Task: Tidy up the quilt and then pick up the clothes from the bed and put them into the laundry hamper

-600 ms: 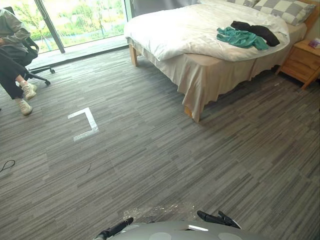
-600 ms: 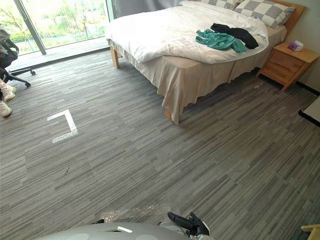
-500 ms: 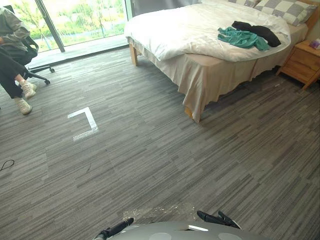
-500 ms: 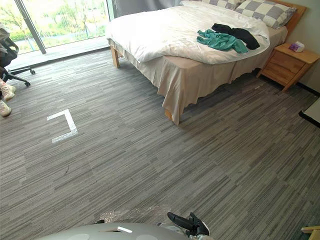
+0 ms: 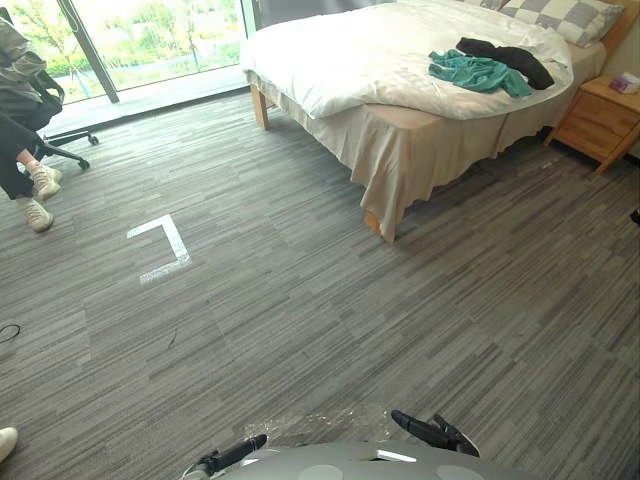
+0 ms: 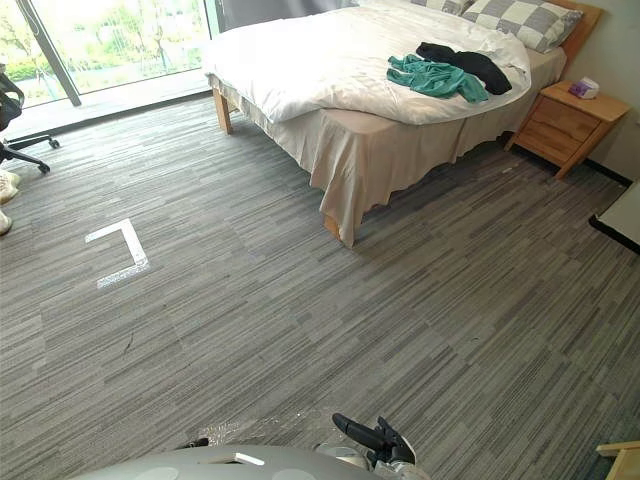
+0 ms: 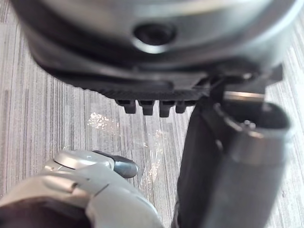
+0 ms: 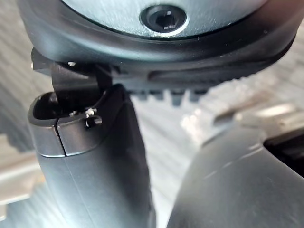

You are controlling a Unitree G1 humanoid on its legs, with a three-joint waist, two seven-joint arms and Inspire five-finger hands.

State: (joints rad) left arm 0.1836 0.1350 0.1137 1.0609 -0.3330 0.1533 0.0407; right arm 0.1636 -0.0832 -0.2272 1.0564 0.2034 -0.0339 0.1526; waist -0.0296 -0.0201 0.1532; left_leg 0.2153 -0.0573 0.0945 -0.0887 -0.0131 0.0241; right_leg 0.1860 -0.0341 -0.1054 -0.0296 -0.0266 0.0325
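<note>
The left hand (image 5: 232, 456) and the right hand (image 5: 430, 431) are hanging low over the carpet (image 5: 300, 300), fingers relaxed, holding nothing. Teal and black clothes (image 5: 482, 74) are lying on the white quilt (image 5: 370, 55) covering the bed (image 5: 420, 150).

- A bedroom is shown.
- A bed (image 5: 415, 150) is covered with a white quilt (image 5: 340, 55); checked pillows (image 6: 520, 18) are laid at its head.
- A wooden nightstand (image 6: 562, 118) is set beside it.
- Grey carpet (image 5: 320, 300) is laid underfoot, and a glass door (image 5: 150, 40) is seen beyond.
</note>
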